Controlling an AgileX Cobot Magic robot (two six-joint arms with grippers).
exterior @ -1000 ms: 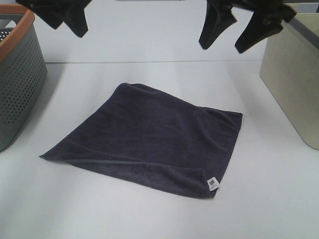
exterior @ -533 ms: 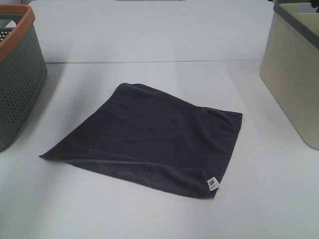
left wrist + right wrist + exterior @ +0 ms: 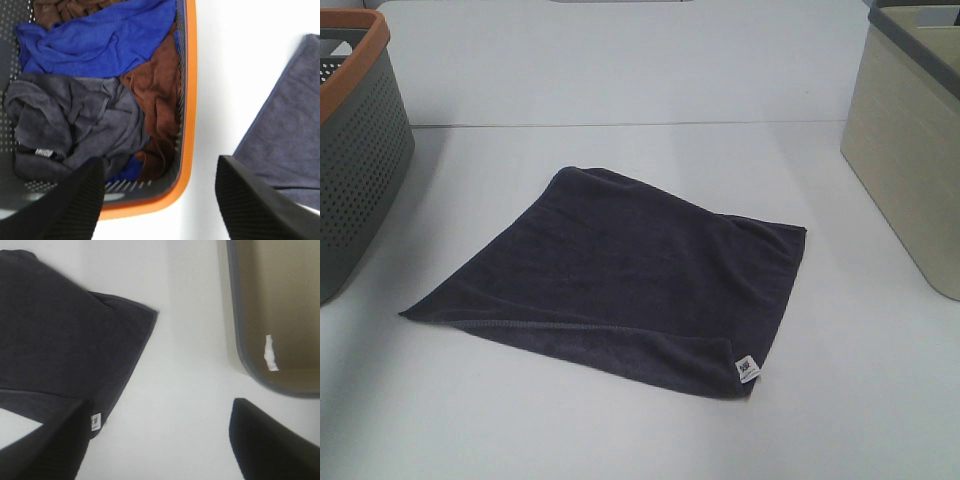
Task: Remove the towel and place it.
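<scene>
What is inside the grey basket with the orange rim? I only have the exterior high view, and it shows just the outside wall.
Observer: The left wrist view looks down into the basket. It holds a blue cloth, a brown cloth and a dark grey cloth, all bunched up.
Operator: And the beige bin on the right?
Observer: The right wrist view shows part of the beige bin floor, bare apart from a small white strip.
Operator: Are the tools holding anything?
Observer: No. The left tool and the right tool both stand open with nothing between the fingers. The towel lies flat on the table.
</scene>
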